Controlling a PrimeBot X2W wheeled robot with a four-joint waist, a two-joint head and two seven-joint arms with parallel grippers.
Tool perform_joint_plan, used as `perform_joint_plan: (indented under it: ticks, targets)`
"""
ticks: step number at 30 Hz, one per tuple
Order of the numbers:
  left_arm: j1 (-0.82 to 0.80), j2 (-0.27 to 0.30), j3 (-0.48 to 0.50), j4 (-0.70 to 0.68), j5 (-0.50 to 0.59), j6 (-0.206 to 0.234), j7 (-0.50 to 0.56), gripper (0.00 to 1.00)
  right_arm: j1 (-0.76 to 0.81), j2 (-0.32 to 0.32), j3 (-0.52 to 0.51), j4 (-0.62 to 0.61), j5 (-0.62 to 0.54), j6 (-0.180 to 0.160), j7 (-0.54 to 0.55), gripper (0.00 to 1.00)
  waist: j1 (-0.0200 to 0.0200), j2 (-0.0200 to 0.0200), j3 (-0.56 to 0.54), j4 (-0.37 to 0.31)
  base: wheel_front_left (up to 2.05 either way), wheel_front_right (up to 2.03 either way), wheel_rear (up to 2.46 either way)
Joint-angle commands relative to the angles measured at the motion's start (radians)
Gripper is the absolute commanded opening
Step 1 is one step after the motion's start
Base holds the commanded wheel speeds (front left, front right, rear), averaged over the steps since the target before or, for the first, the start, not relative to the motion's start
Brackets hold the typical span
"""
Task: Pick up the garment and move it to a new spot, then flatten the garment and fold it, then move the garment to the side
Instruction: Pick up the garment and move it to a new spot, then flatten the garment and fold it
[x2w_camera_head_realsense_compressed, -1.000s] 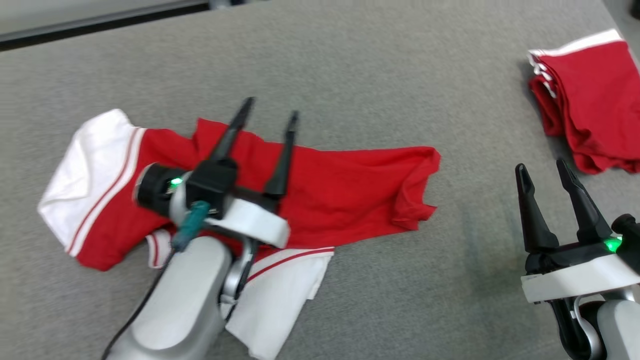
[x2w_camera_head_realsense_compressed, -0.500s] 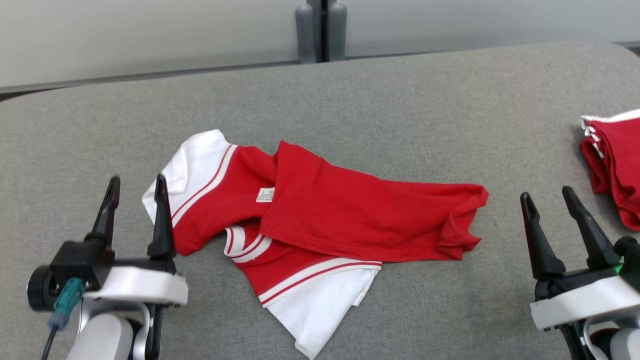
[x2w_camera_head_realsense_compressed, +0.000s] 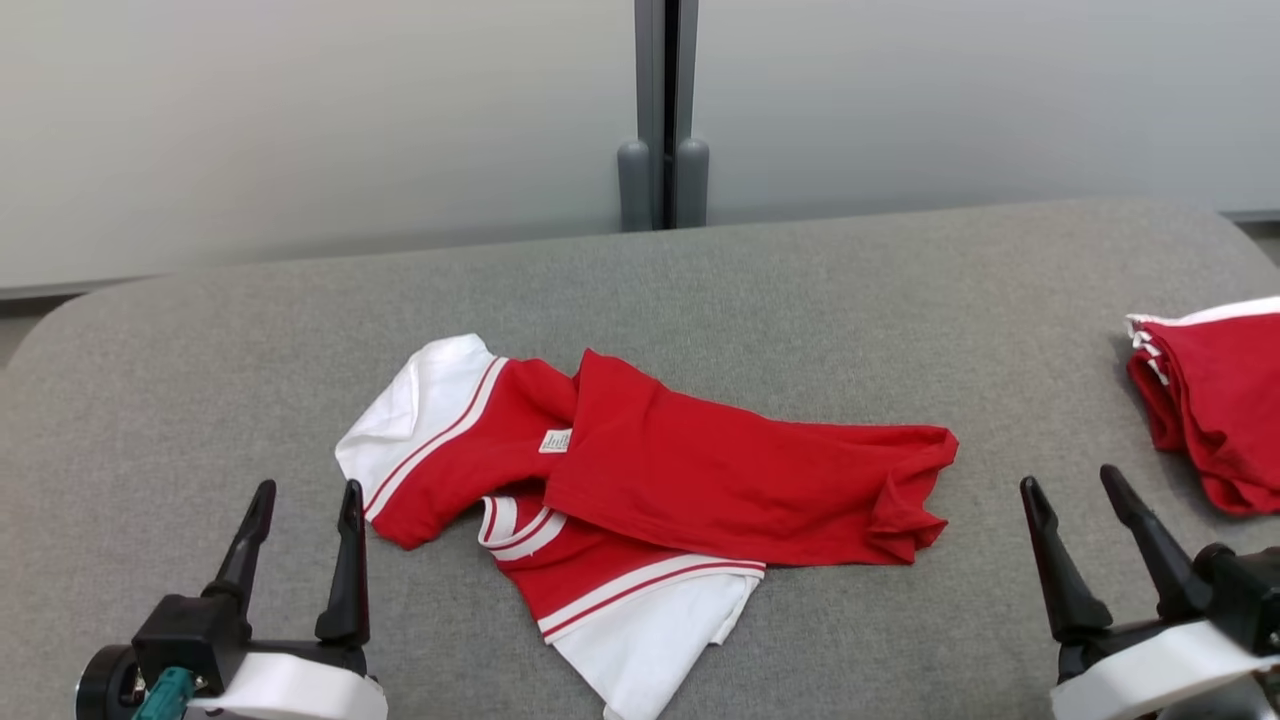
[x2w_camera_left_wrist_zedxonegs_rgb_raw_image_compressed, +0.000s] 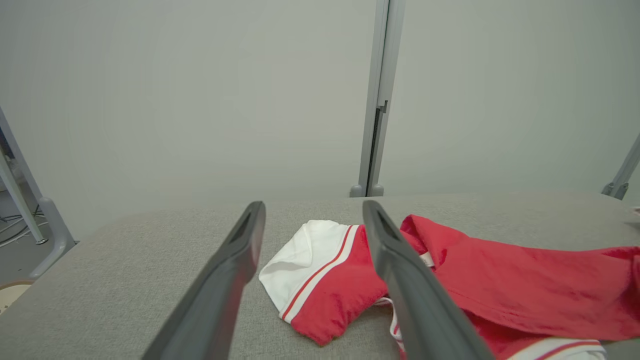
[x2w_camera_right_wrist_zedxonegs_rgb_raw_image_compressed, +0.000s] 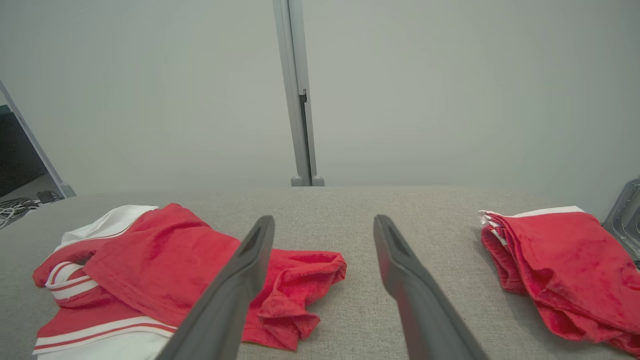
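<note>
The garment (x2w_camera_head_realsense_compressed: 690, 475) is a red shirt with white, red-striped sleeves, lying crumpled on the middle of the grey table (x2w_camera_head_realsense_compressed: 800, 290); its body is folded over itself with a small label showing. It also appears as the garment (x2w_camera_left_wrist_zedxonegs_rgb_raw_image_compressed: 480, 280) in the left wrist view and the garment (x2w_camera_right_wrist_zedxonegs_rgb_raw_image_compressed: 165, 270) in the right wrist view. My left gripper (x2w_camera_head_realsense_compressed: 305, 495) stands open at the lower left, just short of the garment's white sleeve, holding nothing. At the lower right my right gripper (x2w_camera_head_realsense_compressed: 1075, 485) is open and empty, clear of the garment's crumpled hem.
A stack of folded red garments (x2w_camera_head_realsense_compressed: 1215, 400) lies at the table's right edge, also seen as the stack (x2w_camera_right_wrist_zedxonegs_rgb_raw_image_compressed: 560, 265) in the right wrist view. Behind the table runs a pale wall with a grey upright post (x2w_camera_head_realsense_compressed: 660, 110). A grey frame leg (x2w_camera_left_wrist_zedxonegs_rgb_raw_image_compressed: 47, 225) stands off the table's left.
My left gripper has drawn back from over the garment to the lower left, open throughout. The head camera has tilted up, bringing the wall into view. The garment lies as before.
</note>
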Motion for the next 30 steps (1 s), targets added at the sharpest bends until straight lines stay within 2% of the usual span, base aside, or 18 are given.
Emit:
perform_joint_plan:
  ticks: [1, 11, 30]
  targets:
    - [0.019, 0.006, -0.003, -0.01, -0.002, 0.002, 0.007, 1.0, 0.022, 0.006, -0.001, -0.005, -0.01, 0.0, 0.011, 1.0, 0.0, -0.0001, -0.036, 0.005, 0.0, 0.0, 0.0]
    - [0.076, 0.018, -0.013, -0.06, -0.008, 0.02, 0.043, 1.0, 0.064, 0.027, -0.009, -0.042, -0.027, 0.0, 0.046, 1.0, 0.0, -0.0001, -0.072, 0.011, 0.0, 0.0, 0.0]
    - [0.06, 0.025, -0.028, -0.074, -0.005, 0.036, 0.055, 1.0, 0.058, 0.033, -0.012, -0.055, -0.029, 0.0, 0.055, 1.0, 0.0, -0.0001, -0.061, 0.019, 0.0, 0.0, 0.0]
